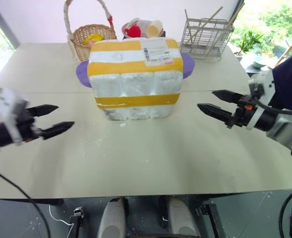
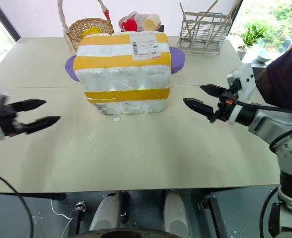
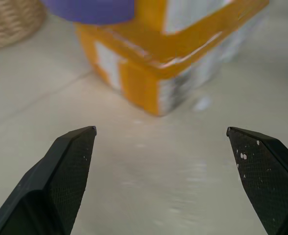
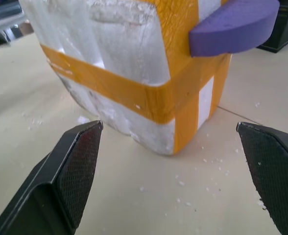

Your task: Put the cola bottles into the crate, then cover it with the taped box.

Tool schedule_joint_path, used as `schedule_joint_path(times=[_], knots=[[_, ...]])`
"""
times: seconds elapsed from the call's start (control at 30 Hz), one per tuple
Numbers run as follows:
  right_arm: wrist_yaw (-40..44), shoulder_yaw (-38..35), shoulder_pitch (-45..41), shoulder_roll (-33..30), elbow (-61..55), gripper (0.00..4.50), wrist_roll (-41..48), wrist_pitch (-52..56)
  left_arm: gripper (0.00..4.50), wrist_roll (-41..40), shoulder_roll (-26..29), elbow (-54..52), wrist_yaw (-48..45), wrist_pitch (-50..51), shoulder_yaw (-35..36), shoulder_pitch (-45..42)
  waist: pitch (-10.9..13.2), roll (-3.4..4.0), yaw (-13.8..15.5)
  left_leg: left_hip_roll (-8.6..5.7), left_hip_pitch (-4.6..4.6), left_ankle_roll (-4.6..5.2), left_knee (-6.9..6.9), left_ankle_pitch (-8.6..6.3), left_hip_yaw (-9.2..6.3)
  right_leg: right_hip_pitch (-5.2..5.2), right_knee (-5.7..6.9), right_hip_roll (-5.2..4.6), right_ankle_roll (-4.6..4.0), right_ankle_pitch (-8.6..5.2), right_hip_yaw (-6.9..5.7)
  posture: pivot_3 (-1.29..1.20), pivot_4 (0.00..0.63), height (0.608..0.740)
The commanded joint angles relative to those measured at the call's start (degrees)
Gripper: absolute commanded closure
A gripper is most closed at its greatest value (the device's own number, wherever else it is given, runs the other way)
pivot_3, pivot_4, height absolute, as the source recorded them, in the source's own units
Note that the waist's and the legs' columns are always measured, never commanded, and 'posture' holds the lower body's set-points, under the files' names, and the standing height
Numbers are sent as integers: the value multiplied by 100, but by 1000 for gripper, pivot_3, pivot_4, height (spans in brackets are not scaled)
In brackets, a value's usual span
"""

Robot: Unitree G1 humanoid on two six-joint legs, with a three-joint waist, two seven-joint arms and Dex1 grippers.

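Note:
The taped box [image 1: 134, 79], white styrofoam with yellow bands and a shipping label on top, stands at the middle of the table [image 1: 151, 158]. Its yellow-taped corner shows in the upper part of the left wrist view [image 3: 149, 73] and the right wrist view [image 4: 134, 73]. I cannot tell the crate apart from the box's lower banded part, and the cola bottles are hidden. My left gripper [image 1: 65, 116] hangs open left of the box, clear of it. My right gripper [image 1: 205, 99] hangs open right of the box, also apart, with nothing between its fingers.
Purple half-round handles poke out from the box on both sides. A wicker basket [image 1: 92, 39], some cups [image 1: 143, 29] and a wire rack with sticks [image 1: 205, 37] line the far edge. White crumbs [image 1: 94, 144] lie in front of the box.

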Motion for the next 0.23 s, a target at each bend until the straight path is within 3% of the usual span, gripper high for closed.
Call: schedule_joint_path(times=[0.03, 0.13, 0.23], knots=[[539, -142, -216, -329, 181, 0, -85, -264, 29, -477, 593, 342, -1055, 576, 546, -66, 1, 3, 7, -1, 2, 0, -1, 0, 2, 2, -3, 0, -16, -9, 0, 0, 150, 740], [1079, -106, -518, -590, 510, 0, -69, -334, 29, -337, 1165, 677, -1695, 552, 333, -284, 5, 11, 9, -1, 8, -1, -6, -1, 5, 5, -6, 0, -21, -12, 0, 0, 150, 740], [1443, 29, -696, -704, 671, 0, -121, -399, 29, -86, 1345, 877, -1819, 311, -56, -600, 5, 12, 7, 0, 9, -1, -9, -1, 5, 3, -6, 1, -27, -16, 0, 0, 150, 740]])
